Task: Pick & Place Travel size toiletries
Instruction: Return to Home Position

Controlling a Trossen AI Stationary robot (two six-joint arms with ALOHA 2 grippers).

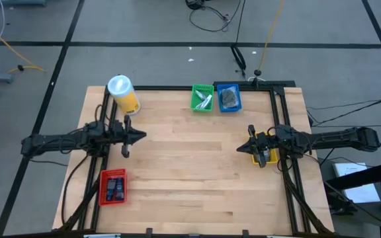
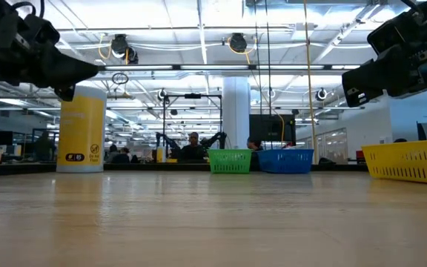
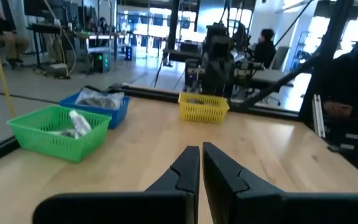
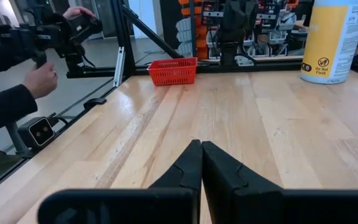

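Observation:
The toiletries lie inside small plastic trays. Dark tubes with blue marks fill the red tray [image 1: 113, 186] near the table's near-left corner. Pale items sit in the green tray [image 1: 202, 98] and a dark-grey bundle in the blue tray [image 1: 229, 98] at the far edge; the left wrist view shows them in the green tray [image 3: 53, 131] and blue tray [image 3: 97, 106]. My left gripper [image 1: 144, 136] [image 3: 201, 163] hovers shut over the left part of the table. My right gripper [image 1: 239, 148] [image 4: 201, 157] hovers shut beside the yellow tray [image 1: 264, 155].
A tall yellow canister with a white lid [image 1: 124, 94] stands at the far-left corner. A black frame borders the table [image 1: 190, 178]. A person's hands [image 4: 45, 78] hold a device beyond the table edge. Bare wood lies between the two grippers.

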